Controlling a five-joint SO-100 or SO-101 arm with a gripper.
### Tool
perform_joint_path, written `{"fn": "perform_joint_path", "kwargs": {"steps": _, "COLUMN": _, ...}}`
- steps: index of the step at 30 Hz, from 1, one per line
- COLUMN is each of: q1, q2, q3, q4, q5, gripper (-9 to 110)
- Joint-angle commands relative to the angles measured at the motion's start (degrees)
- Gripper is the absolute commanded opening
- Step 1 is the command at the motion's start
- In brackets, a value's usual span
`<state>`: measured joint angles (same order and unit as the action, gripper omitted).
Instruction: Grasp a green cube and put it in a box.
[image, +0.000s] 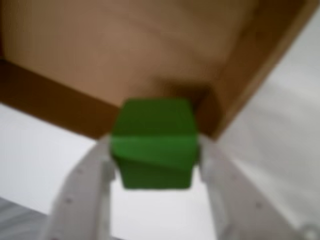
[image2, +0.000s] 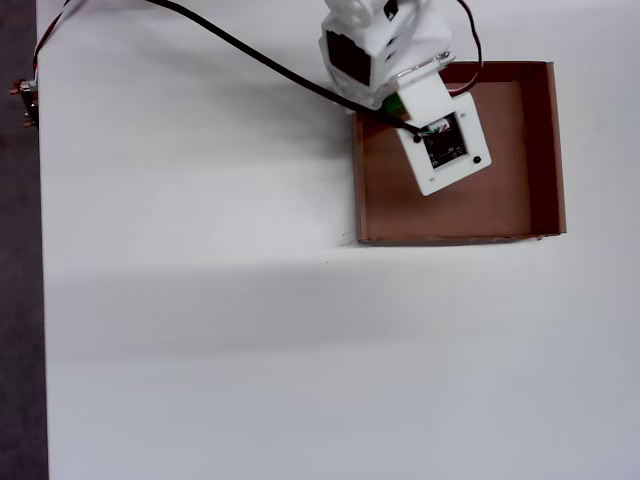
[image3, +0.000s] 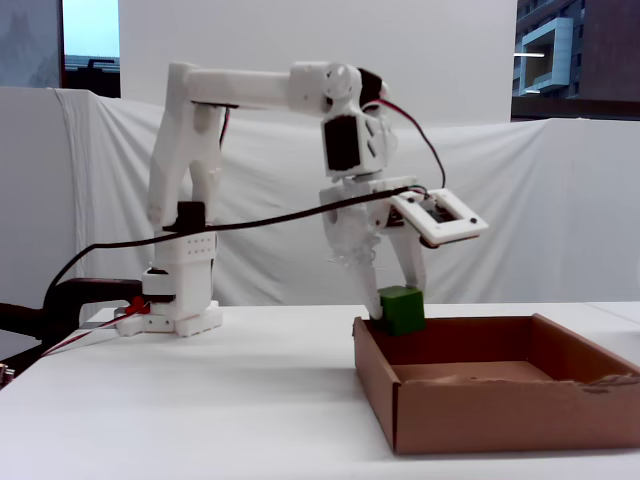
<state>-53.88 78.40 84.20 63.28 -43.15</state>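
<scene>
Box: the brown cardboard box (image3: 500, 395) sits nearest me on the white table (image3: 200, 400), open top, low walls; in the overhead view the box (image2: 530, 150) lies toward the table's top-right corner.
Cube: the green cube (image3: 402, 309) hangs just above the box's far left corner, clear of the floor inside.
Gripper: the gripper (image3: 396, 300) points straight down, its two white fingers clamped on the cube's sides; the wrist view shows the cube (image: 154, 142) squeezed between them, with the box's inner corner right behind it.
Arm: the white arm (image3: 250, 90) rises from its base at the table's far left, reaches out level, then bends down at the wrist.
Room to move: the box floor lies bare to the right of the cube; open table spreads wide to the left and in front of the box.
Views: from overhead the wrist camera plate hides all but a sliver of the cube (image2: 397, 103); the side view alone shows its height above the rim.
</scene>
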Motion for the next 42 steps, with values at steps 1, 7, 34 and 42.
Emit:
{"fn": "perform_joint_path", "kwargs": {"steps": 1, "q1": -0.5, "q2": 0.2, "q3": -4.0, "q4": -0.6, "q5": 0.2, "gripper": 16}}
{"fn": "perform_joint_path", "kwargs": {"steps": 7, "q1": -0.1, "q2": -2.0, "q3": -7.0, "q4": 0.1, "q5": 0.2, "gripper": 16}}
{"fn": "perform_joint_path", "kwargs": {"steps": 34, "q1": 0.6, "q2": -11.1, "q3": -9.2, "q4": -3.7, "q5": -0.3, "gripper": 17}}
{"fn": "perform_joint_path", "kwargs": {"steps": 42, "q1": 1.1, "q2": -11.6, "q3": -9.3, "q4": -4.0, "q5": -0.3, "gripper": 21}}
